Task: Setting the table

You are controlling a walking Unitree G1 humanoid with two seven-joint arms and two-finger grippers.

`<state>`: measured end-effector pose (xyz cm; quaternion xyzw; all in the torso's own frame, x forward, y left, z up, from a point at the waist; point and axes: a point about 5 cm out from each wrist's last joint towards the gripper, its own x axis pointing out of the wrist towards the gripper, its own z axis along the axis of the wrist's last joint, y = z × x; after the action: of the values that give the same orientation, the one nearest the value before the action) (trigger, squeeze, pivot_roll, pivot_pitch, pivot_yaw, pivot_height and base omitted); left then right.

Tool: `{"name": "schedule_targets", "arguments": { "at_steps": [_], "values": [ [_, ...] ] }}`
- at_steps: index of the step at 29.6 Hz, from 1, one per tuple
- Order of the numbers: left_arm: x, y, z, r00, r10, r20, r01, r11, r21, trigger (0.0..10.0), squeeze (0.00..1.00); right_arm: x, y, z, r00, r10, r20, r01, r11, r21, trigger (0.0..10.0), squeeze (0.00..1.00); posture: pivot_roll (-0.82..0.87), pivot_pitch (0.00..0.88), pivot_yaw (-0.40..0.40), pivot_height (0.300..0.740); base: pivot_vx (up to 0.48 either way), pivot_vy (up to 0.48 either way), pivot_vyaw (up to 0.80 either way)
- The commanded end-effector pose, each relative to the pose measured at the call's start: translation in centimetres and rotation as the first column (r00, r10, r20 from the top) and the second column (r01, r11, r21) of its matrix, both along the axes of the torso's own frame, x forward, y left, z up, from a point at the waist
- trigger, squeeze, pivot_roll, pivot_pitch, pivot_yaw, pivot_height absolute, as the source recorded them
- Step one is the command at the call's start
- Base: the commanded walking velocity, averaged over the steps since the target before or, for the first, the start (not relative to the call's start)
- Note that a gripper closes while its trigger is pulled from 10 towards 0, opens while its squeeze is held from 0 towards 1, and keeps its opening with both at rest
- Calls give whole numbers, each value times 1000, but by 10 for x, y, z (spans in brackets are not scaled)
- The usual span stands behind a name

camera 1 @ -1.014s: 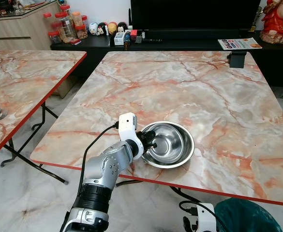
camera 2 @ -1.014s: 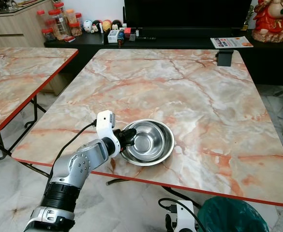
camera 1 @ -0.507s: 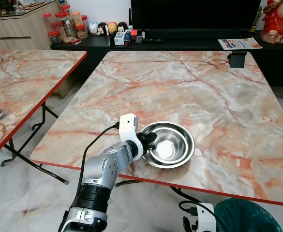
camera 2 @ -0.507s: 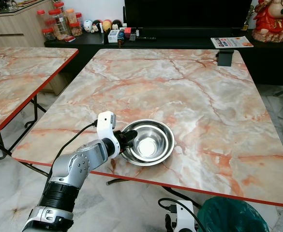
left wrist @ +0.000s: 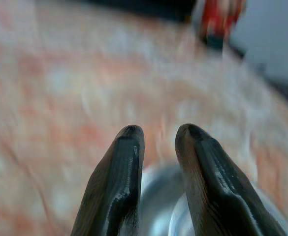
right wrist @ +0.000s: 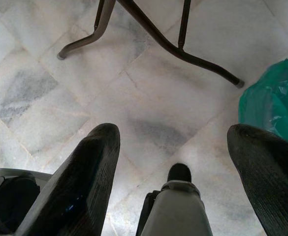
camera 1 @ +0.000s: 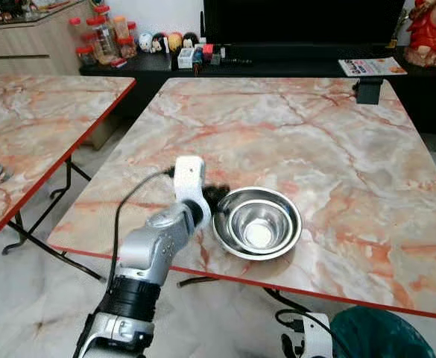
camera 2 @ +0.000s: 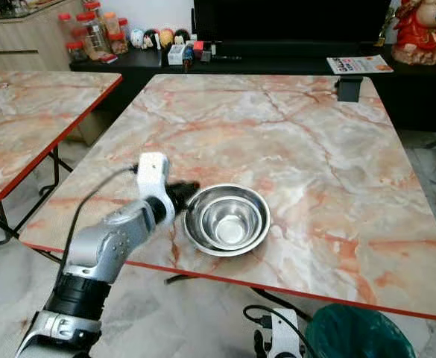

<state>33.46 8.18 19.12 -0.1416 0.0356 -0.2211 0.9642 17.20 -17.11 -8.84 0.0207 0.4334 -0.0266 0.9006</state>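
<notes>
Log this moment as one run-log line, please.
phase: bowl placed | steel bowl on marble table, near front edge | left tool at bowl's left rim, fingers slightly apart, gripping nothing | right tool open, idle over floor

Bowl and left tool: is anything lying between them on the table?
Nothing. In the left eye view the left tool sits right at the bowl rim on its left side, with bare marble table around them.
</notes>
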Motion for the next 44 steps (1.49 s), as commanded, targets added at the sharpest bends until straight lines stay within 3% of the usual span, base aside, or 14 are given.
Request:
{"name": "schedule_targets", "arguments": {
  "at_steps": [1,8,9,10,11,16,21,26,30,31,32,33,38,44],
  "values": [
    [0,26,4,989,130,77,-131,991,9,10000,0,1,2,0,1000,-7,3,7,1000,9,10000,0,-24,0,91,723,0,0,0],
    [-12,121,-6,810,524,263,-578,788,209,10000,0,2,1,1,1000,-7,8,7,1000,10,10000,0,-10,0,83,723,0,0,0],
    [-18,141,-10,761,566,316,-646,702,299,10000,0,2,1,1,1000,-5,8,5,1000,10,10000,0,-5,0,81,723,0,0,0],
    [-18,141,-10,761,566,316,-646,702,299,10000,0,2,1,1,1000,-5,8,5,1000,10,10000,0,-5,0,81,723,0,0,0],
    [-26,163,-16,716,600,358,-698,598,393,10000,0,3,1,1,1000,-3,8,3,1000,9,10000,0,-4,0,81,723,0,0,0],
    [-58,219,-62,613,731,301,-741,399,541,10000,0,3,2,1,1000,-2,12,2,1000,14,10000,0,5,0,82,723,0,0,0],
    [-88,233,-121,594,790,156,-651,358,669,10000,0,2,3,1,1000,-8,11,7,1000,17,10000,0,9,0,85,723,0,0,0],
    [-107,232,-159,545,838,9,-608,388,693,10000,0,1,3,0,1000,-15,6,15,1000,16,10000,0,3,0,90,723,0,0,0],
    [-127,222,-205,497,828,-259,-513,521,683,10000,0,0,2,-1,1000,-20,-5,20,1000,15,10000,0,-1,0,90,723,0,0,0],
    [-136,205,-226,537,756,-375,-406,621,670,10000,0,-1,2,-1,1000,-20,-7,20,1000,15,10000,0,-1,0,91,723,0,0,0],
    [-136,205,-226,537,756,-375,-406,621,670,10000,0,-1,2,-1,1000,-20,-7,20,1000,15,10000,0,-1,0,91,723,0,0,0],
    [-141,185,-240,599,661,-453,-280,703,654,10000,0,-1,2,-1,1000,-24,-7,24,1000,15,10000,0,-3,0,90,723,0,0,0],
    [-145,151,-257,642,533,-551,-160,796,583,10000,0,0,1,-1,1000,-29,-9,29,999,14,10000,0,-13,0,84,723,0,0,0],
    [-142,130,-263,648,474,-597,-109,833,543,10000,0,3,-3,1,999,-37,-3,37,999,11,10000,0,-18,0,72,723,0,0,0]
  ]
}}
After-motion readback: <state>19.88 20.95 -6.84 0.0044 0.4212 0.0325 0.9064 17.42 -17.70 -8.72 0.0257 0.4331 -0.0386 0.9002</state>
